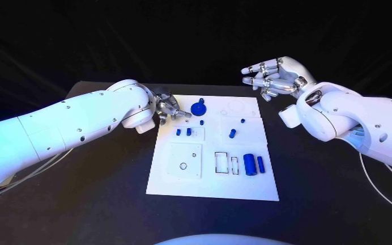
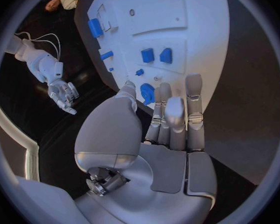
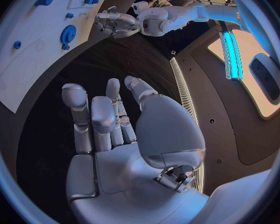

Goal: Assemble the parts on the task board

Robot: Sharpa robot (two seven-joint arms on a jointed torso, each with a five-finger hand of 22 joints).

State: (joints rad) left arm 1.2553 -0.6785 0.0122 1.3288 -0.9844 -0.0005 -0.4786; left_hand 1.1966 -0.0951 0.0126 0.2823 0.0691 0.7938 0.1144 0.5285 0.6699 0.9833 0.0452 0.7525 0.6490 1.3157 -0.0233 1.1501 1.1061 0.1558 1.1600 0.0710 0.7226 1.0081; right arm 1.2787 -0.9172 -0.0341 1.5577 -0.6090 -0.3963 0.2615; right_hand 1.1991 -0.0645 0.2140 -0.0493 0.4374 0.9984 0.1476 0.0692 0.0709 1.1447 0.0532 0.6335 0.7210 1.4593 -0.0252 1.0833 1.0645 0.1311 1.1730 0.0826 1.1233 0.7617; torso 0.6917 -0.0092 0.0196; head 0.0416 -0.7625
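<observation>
Head view first: the white task board sits in the middle of the black table. The left hand hovers over the board's far left corner, fingers apart, nothing in it, just beside a round blue gear-like part. The right hand is up off the far right corner of the board, fingers loosely spread, also holding nothing. On the board there's a pair of small blue blocks, a small blue peg, and two blue cylinders lying side by side near the front right.

Left wrist view: the left hand has its fingers partly curled with gaps between them, fingertips over the board edge, and the blue gear right by them. The two blue blocks sit further along.

Right wrist view: the right hand is open-palmed over the dark table, well apart from the board. The gear shows there too.
</observation>
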